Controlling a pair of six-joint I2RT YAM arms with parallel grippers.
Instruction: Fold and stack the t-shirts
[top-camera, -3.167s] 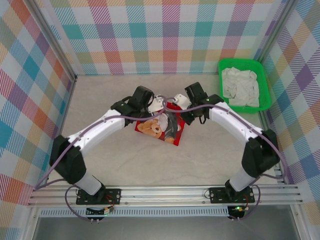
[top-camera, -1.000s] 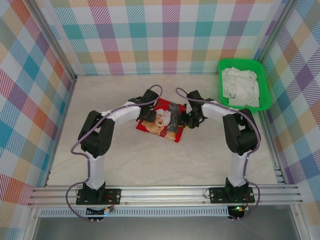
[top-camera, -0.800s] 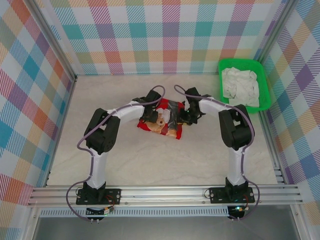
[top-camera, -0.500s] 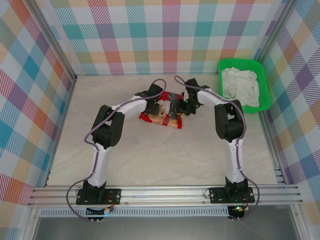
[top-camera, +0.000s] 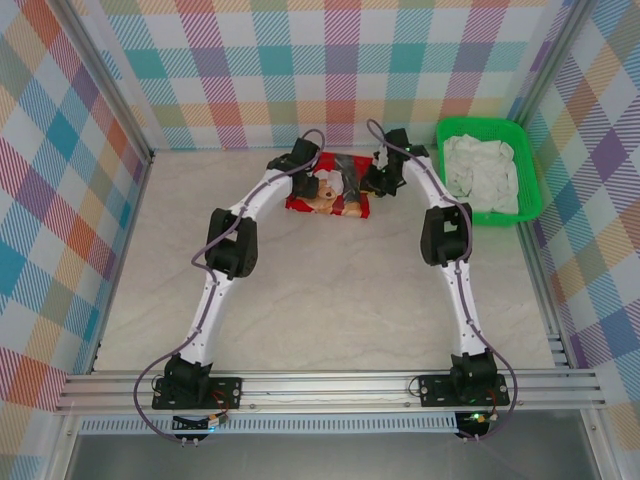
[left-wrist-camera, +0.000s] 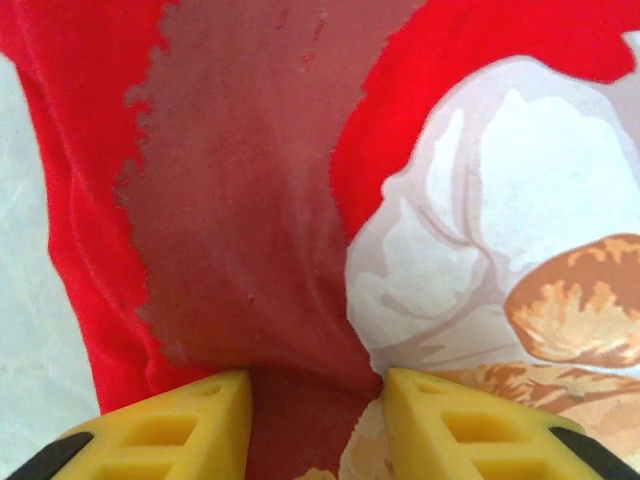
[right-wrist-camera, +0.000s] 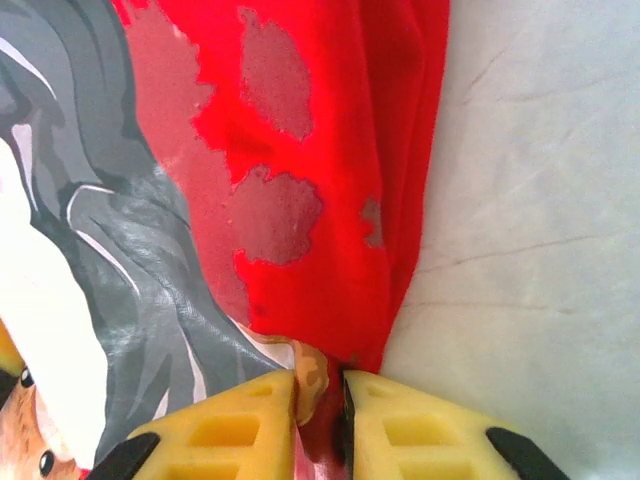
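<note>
Red cloth lies flat beneath and between the yellow fingers (left-wrist-camera: 215, 415) of the left gripper (left-wrist-camera: 315, 425), whose jaws are apart and opening. A thin red edge is pinched by the right gripper (right-wrist-camera: 318, 412), its fingers almost together. Between the two grippers the t-shirt (top-camera: 330, 196) is spread, bear print upward, on the far part of the table (top-camera: 300, 300), close to the back wall (top-camera: 340, 70) and well left of the green basket (top-camera: 528, 150). The right-hand pinch is judged a weak hold, since so little cloth is caught there; a pull could draw the edge free. An uneven pull could skew or crumple the fold. Both arms (top-camera: 235, 240) are stretched far out, so little reach is thought to be left for correction. One red t-shirt, one basket and two grippers are counted. White cloths (top-camera: 480, 172) are heaped in the basket, but their number cannot be told from above; perhaps several.
</note>
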